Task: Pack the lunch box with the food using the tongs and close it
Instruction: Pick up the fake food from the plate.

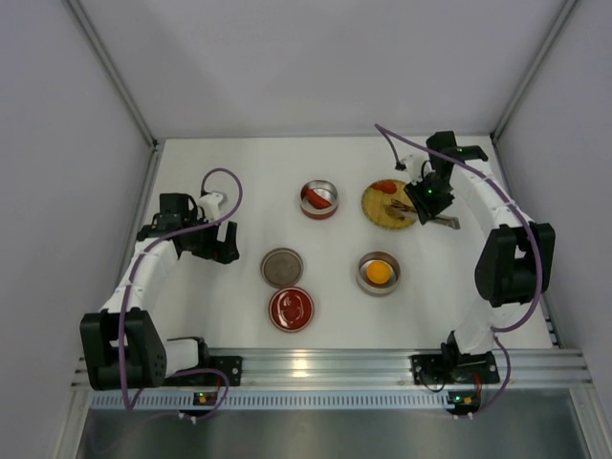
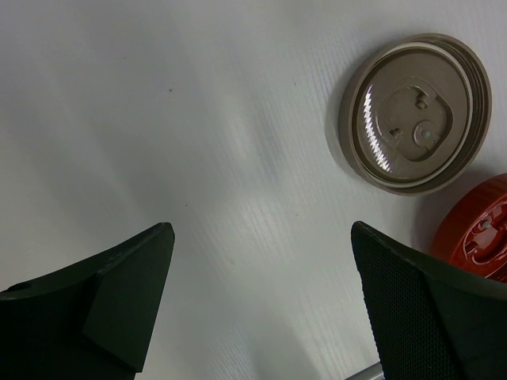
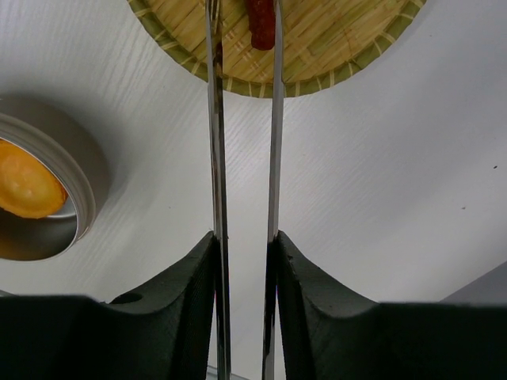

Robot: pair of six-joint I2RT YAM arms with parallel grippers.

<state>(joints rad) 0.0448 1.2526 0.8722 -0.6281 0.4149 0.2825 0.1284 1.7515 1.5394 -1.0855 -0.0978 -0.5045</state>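
The white table carries everything, and the working side is the robot's right, where the right gripper hangs over the near edge of the woven plate. Its fingers are clamped on the tongs, squeezing the two slim arms almost parallel. The left gripper hovers over bare table on the other side with its fingers spread wide and nothing between them. Just beside it lie the tan lid and the red lid. Two metal bowls stand open. The near bowl, just left of the tongs, holds the round orange piece, and the far bowl already has something red in it. On the plate a small red piece lies between the tong arms, close against the right one. The tips run out of the wrist view, so whether they actually pinch it cannot be told. The step looks like the pick-up of this piece. To do it well, keep the squeeze firm and even so the thin arms do not twist in the fingers. Lift straight up clear of the plate's rim before swinging across, carry it low and slow, and ease the grip only once the tips are well inside the bowl's wall
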